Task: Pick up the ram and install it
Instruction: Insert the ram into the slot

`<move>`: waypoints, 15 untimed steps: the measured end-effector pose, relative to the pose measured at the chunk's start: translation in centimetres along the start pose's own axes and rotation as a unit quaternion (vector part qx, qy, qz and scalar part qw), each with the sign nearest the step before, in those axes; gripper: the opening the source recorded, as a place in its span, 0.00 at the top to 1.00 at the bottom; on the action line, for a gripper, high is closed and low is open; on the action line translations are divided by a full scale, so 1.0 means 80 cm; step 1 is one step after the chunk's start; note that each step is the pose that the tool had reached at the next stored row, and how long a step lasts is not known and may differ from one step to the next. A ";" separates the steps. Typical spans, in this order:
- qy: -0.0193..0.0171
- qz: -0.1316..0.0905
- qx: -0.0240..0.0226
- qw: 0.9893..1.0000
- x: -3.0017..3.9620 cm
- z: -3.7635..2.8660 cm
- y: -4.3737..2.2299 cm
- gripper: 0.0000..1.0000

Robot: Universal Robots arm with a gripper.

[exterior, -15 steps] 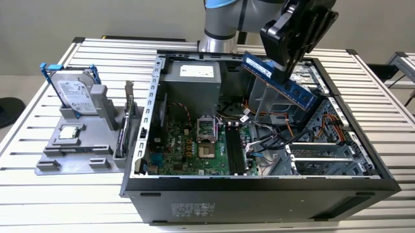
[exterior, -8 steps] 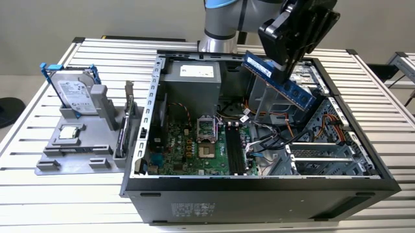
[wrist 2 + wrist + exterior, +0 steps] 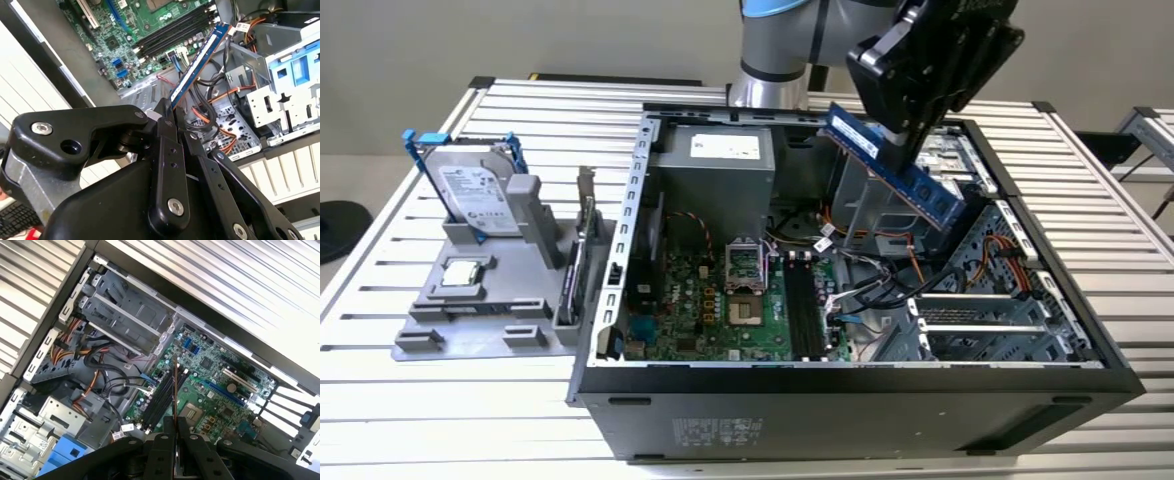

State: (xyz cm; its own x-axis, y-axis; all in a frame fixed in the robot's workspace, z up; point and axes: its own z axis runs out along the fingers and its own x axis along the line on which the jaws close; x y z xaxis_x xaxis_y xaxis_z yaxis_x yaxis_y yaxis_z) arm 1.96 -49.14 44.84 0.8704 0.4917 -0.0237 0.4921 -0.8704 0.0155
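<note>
Clenched on the ram point(image 3: 927, 190), my claw point(image 3: 897, 135) hangs over the open machine, its black fingers gripping the middle of the stick. The dark blue board juts out at a slant, tilted downward over the drive bay side of the case and clear of everything below it.

Working down by size: the slatted metal worktop point(image 3: 454, 400) carries a computer case point(image 3: 854, 420) lying on its side with the panel off. Inside it I see the green motherboard point(image 3: 720, 310) on the floor of the case, and the grey power supply point(image 3: 714, 165) at the far end. A tangle of orange and black cables point(image 3: 894, 260) runs between the board and the bays.

Towards the exterior view's left, a grey holder point(image 3: 480, 310) sits on the worktop just beside the case. A hard drive point(image 3: 474, 195) with blue rails stands upright in it, and an expansion card point(image 3: 584, 230) stands on edge at the holder's case side.

On the motherboard, the long black slots point(image 3: 803, 310) lie below the ram and apart from it.

In the second wrist view the ram point(image 3: 200, 65) reaches from the claw point(image 3: 167, 112) out towards those slots point(image 3: 172, 32). In the first wrist view I see the ram point(image 3: 175, 390) edge-on, rising from the claw point(image 3: 176, 427) beside the slots point(image 3: 160, 395).
</note>
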 end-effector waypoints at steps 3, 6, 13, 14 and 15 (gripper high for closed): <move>0.000 0.012 0.000 1.000 -0.0001 0.0000 0.0000 1.00; 0.000 0.023 0.001 1.000 0.0000 0.0000 0.0000 1.00; -0.001 0.050 0.001 0.999 -0.0002 0.0000 -0.0001 1.00; -0.001 0.053 0.001 0.999 -0.0002 0.0000 -0.0001 1.00; -0.001 0.057 0.001 0.998 -0.0002 0.0000 -0.0001 1.00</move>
State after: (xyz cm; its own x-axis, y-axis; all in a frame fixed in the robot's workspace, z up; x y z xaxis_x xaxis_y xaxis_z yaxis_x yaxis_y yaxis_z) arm 1.94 -49.14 44.84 0.9206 0.3897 -0.0237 0.3901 -0.9206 0.0156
